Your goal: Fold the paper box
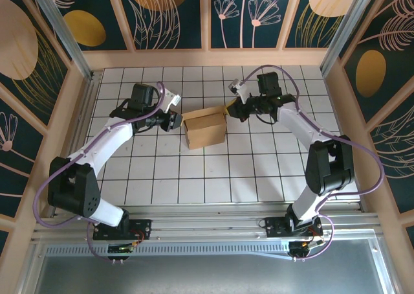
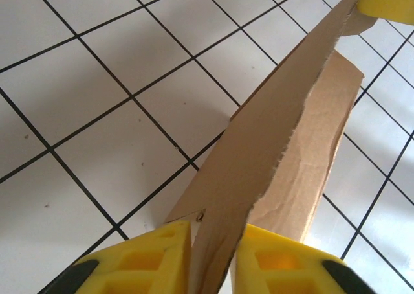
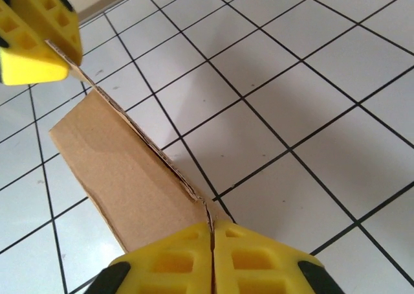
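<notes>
brown cardboard pinched at one end, fold only part done

brown and plain, the paper box (image 1: 205, 127) sits on the white tiled table (image 1: 194, 184) a little toward 12 o'clock from the middle of the top view, between the two arms.

at the box's 9 o'clock side, the left claw (image 1: 169, 120) is closing on the cardboard. its wrist view shows the claw (image 2: 213, 242) still partly open around a thin, ragged-edged panel that runs away toward 1 o'clock, with a second layer of board lying just beside it.

the box itself (image 3: 123, 171) reads from above as a low, roughly square shape with a lighter top face and a slightly darker face toward 6 o'clock. the surface is matt and unprinted, and the cut edges look fibrous and a little wavy. whether its bottom rests flat on the tiles i cannot tell.

at the box's 2 o'clock corner, the right claw (image 1: 231, 108) is clamped on the board. its wrist view shows the claw (image 3: 212, 242) pressed shut on a thin edge, with a perforated crease leading off toward 10 o'clock.

as a judgement, the task looks about midway. the sheet has taken a box-like form and one end is gripped, but loose layers and unseated edges suggest flaps and tabs are yet to be tucked and pressed home.
</notes>
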Robot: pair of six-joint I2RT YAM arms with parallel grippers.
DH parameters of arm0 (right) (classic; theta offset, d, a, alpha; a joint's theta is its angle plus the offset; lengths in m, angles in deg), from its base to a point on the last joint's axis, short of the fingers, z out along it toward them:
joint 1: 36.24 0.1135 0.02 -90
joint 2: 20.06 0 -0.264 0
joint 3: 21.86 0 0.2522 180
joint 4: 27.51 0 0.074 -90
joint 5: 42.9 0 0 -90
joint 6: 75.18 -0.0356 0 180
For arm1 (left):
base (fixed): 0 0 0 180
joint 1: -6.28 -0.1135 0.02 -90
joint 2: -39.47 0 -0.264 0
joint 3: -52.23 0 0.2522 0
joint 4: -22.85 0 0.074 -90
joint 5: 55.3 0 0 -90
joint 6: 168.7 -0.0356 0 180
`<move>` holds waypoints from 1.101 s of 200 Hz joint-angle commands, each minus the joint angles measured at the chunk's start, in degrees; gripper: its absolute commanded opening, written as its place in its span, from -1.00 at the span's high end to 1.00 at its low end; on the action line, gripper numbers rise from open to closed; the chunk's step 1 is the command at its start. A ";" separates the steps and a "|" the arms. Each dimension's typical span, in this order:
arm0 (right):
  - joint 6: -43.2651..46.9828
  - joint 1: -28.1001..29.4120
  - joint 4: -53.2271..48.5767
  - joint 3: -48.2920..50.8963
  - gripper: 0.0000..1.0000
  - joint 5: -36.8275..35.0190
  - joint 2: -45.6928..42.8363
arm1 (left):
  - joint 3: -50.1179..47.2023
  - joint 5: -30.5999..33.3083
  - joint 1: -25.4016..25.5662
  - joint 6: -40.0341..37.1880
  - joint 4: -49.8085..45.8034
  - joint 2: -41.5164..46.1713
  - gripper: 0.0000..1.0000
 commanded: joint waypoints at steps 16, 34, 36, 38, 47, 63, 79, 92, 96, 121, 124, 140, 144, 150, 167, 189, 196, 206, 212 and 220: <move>-4.69 2.60 3.81 2.27 0.88 -6.54 -4.23 | 1.60 -0.60 1.64 3.55 0.65 0.67 0.62; -6.50 3.34 5.72 3.53 0.88 -7.33 -5.51 | 1.12 -0.68 1.78 5.02 1.21 0.98 0.67; -6.65 3.42 5.84 3.64 0.88 -7.50 -5.62 | 1.08 -0.65 1.77 5.16 1.22 0.98 0.68; -6.77 3.47 5.96 3.74 0.88 -7.68 -5.78 | 1.11 -0.55 1.74 5.35 1.22 0.98 0.69; -7.19 3.81 6.32 4.11 0.89 -8.46 -6.20 | 1.28 0.00 1.82 6.60 1.17 0.66 0.74; -8.07 4.61 6.74 4.52 0.90 -10.51 -6.76 | 2.00 0.96 2.01 9.99 0.85 -0.13 0.78; -9.04 5.55 7.93 5.57 0.92 -13.17 -7.68 | 2.29 2.23 2.30 13.55 1.11 -0.33 0.87; -10.45 6.59 9.40 6.63 0.94 -15.85 -8.35 | 2.38 3.55 2.68 16.51 1.59 -0.20 0.93; -11.06 6.76 10.00 7.02 0.96 -16.99 -8.52 | 2.34 3.86 2.81 17.54 1.86 -0.16 0.93; -14.41 8.27 12.49 8.57 0.98 -22.46 -9.09 | 2.21 5.01 3.14 23.54 2.69 -0.07 0.93; -14.83 8.44 12.75 8.82 0.99 -22.85 -9.16 | 2.14 5.40 3.22 24.04 2.71 -0.03 0.93; -16.48 8.63 14.13 9.99 1.00 -23.45 -9.67 | 1.77 7.02 3.57 26.41 3.41 0.15 0.93; -16.84 8.75 14.49 10.29 1.00 -23.49 -9.76 | 1.77 7.29 3.71 26.82 3.41 0.19 0.92; -17.37 8.93 14.97 10.80 1.00 -23.66 -9.91 | 1.77 7.80 3.88 27.31 3.33 0.24 0.92; -19.02 9.51 16.61 11.93 1.00 -24.74 -10.31 | 1.81 8.74 4.36 28.35 3.62 0.54 0.91; -21.96 10.16 17.83 12.59 1.00 -25.25 -10.30 | 1.86 9.85 4.83 30.58 4.28 0.54 0.92; -22.52 10.43 18.03 12.63 1.00 -25.26 -10.17 | 1.86 10.40 5.00 31.21 4.59 0.54 0.93; -23.55 10.88 18.36 12.99 1.00 -25.58 -10.14 | 1.77 11.44 5.16 31.77 4.90 0.63 0.93; -24.02 11.10 18.55 13.22 1.00 -25.74 -10.08 | 1.77 11.94 5.33 31.70 4.99 0.72 0.93; -24.88 11.31 18.77 13.49 1.00 -25.93 -10.05 | 1.77 12.43 5.42 31.86 5.08 0.87 0.92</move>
